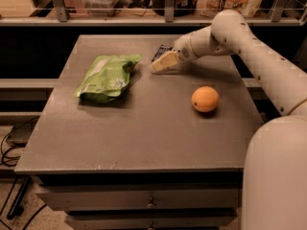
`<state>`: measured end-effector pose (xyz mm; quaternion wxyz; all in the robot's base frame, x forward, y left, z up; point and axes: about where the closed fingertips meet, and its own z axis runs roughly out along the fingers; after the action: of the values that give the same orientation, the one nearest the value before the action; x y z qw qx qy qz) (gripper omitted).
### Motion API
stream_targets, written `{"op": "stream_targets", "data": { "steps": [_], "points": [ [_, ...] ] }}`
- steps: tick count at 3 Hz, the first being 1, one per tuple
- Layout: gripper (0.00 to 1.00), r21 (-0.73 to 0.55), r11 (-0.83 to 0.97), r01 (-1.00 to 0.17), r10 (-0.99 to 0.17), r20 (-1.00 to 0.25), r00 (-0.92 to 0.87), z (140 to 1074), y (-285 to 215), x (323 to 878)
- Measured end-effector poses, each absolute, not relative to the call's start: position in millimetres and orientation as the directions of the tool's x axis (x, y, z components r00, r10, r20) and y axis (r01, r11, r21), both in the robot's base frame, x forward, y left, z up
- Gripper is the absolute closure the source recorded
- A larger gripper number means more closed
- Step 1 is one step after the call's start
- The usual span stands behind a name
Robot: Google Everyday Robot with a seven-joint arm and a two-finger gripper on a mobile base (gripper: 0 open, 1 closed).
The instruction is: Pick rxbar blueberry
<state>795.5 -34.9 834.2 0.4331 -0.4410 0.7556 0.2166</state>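
Note:
The rxbar blueberry [160,52] is a small dark navy bar lying flat at the far middle of the grey table [144,128]; only its far end shows behind the gripper. My gripper [158,66] reaches in from the right on a white arm and sits low over the bar's near end, its tan fingers [165,62] pointing left toward the green bag. Most of the bar is hidden by the fingers.
A large crinkled light-green bag [106,76] lies on the table's left, its corner close to the gripper. A round orange fruit [205,98] sits to the right, nearer the front. A shelf rail with packages runs behind the table.

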Motion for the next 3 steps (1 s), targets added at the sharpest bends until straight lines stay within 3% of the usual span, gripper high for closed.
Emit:
{"op": "stream_targets", "data": {
  "steps": [3],
  "points": [
    [0.71,-0.122,0.501,-0.857,-0.517,-0.836,-0.183,851,-23,806]
  ]
}}
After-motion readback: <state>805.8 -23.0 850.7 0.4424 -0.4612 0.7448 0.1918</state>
